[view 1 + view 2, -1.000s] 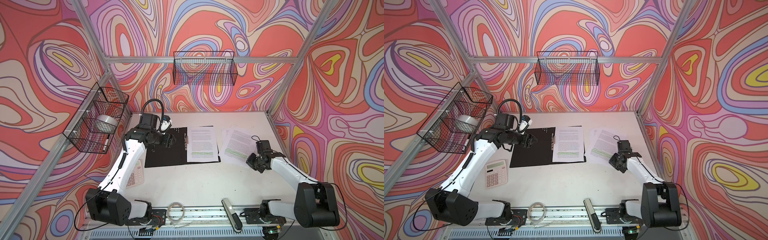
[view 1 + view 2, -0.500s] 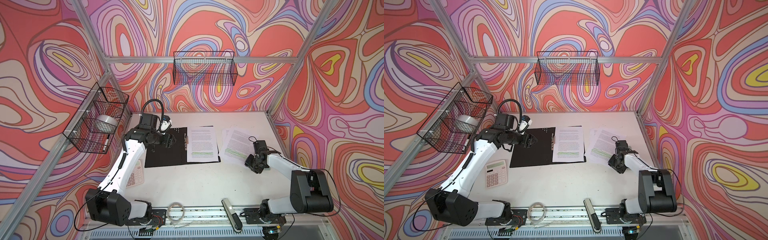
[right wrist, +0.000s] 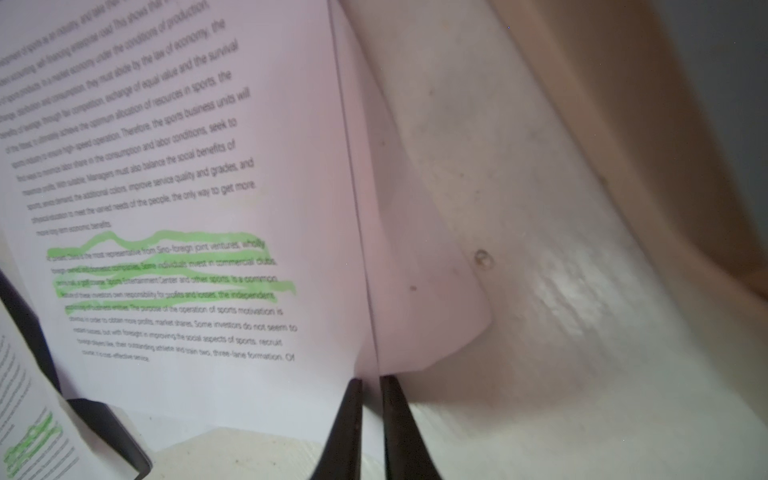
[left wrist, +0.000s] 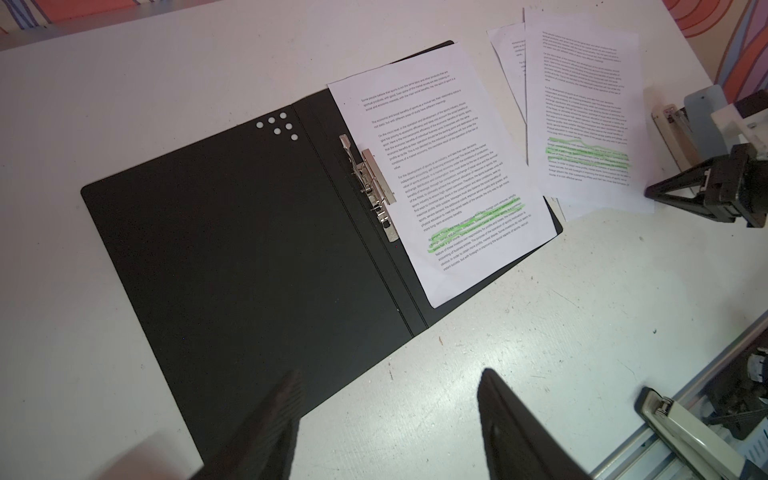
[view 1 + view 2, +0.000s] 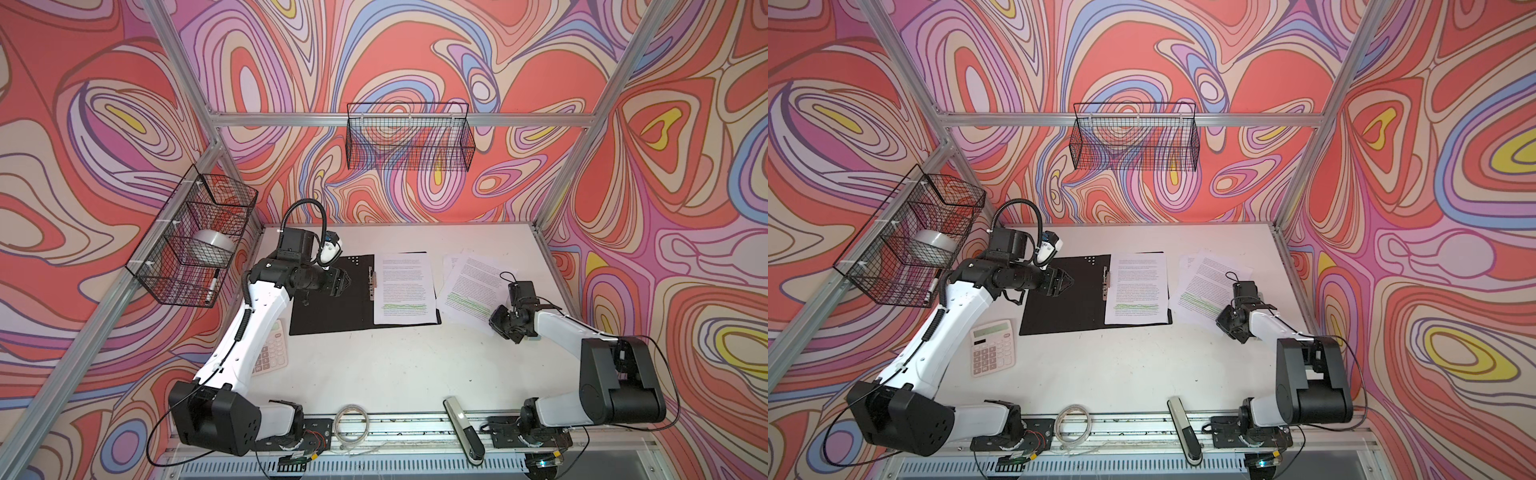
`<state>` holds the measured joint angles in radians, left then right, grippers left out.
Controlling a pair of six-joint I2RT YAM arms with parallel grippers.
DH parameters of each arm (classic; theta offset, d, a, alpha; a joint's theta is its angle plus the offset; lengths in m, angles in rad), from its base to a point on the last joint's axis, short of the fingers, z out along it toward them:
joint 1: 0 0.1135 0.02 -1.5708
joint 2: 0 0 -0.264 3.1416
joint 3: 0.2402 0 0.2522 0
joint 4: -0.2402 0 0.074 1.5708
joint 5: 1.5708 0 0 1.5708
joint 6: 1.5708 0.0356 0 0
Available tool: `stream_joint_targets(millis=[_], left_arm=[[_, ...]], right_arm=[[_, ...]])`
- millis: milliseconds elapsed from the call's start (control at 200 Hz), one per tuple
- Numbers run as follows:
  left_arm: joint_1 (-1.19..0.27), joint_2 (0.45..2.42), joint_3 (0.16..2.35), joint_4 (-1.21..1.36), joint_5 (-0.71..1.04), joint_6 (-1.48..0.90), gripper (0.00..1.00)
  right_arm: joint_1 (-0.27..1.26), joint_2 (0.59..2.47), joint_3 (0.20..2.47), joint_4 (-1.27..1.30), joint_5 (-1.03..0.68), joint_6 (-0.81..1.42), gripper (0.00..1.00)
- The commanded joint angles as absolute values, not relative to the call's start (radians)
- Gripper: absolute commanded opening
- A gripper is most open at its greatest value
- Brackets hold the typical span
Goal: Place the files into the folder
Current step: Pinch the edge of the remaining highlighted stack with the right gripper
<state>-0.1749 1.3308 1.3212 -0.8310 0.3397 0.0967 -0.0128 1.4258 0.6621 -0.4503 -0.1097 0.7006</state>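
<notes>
The folder (image 5: 328, 307) (image 5: 1059, 303) (image 4: 232, 249) lies open and black side up on the white table, its metal clip (image 4: 374, 187) at the spine. One printed sheet (image 5: 403, 286) (image 5: 1136, 291) rests on its right half. Loose files (image 5: 473, 282) (image 5: 1208, 282) (image 3: 187, 208) with green highlighting lie fanned to the right of the folder. My right gripper (image 5: 496, 322) (image 5: 1223, 320) (image 3: 370, 380) is shut on their near right corner, and the paper's edge runs into the narrow gap between the fingers. Over the folder's left half my left gripper (image 5: 345, 282) (image 5: 1069, 282) (image 4: 386, 386) hangs open and empty.
A calculator (image 5: 270, 349) (image 5: 992, 347) lies by the left arm. A stapler (image 5: 463, 432) and a clear coil (image 5: 351, 422) sit at the front rail. Wire baskets hang on the left wall (image 5: 195, 237) and the back wall (image 5: 409, 141).
My right gripper opened, then shut at the near corner of the loose sheets, and its arm folded closer to the base. The left arm has not moved.
</notes>
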Motion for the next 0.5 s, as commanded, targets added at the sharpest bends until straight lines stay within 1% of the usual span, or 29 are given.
stream_joint_targets(millis=[0, 90, 275, 496], left_arm=[[-0.167, 1.316, 1.317, -0.816, 0.335, 0.098, 0.68], [-0.168, 1.317, 1.319, -0.816, 0.334, 0.099, 0.68], [-0.167, 1.319, 1.322, -0.813, 0.337, 0.097, 0.68], [-0.167, 1.321, 1.334, -0.813, 0.337, 0.095, 0.68]], right_arm=[[-0.017, 1.365, 0.646, -0.513, -0.11, 0.697, 0.06], [-0.017, 1.331, 0.66, -0.55, -0.11, 0.686, 0.0], [-0.017, 1.283, 0.699, -0.609, -0.118, 0.674, 0.0], [-0.017, 1.261, 0.773, -0.645, -0.168, 0.649, 0.0]])
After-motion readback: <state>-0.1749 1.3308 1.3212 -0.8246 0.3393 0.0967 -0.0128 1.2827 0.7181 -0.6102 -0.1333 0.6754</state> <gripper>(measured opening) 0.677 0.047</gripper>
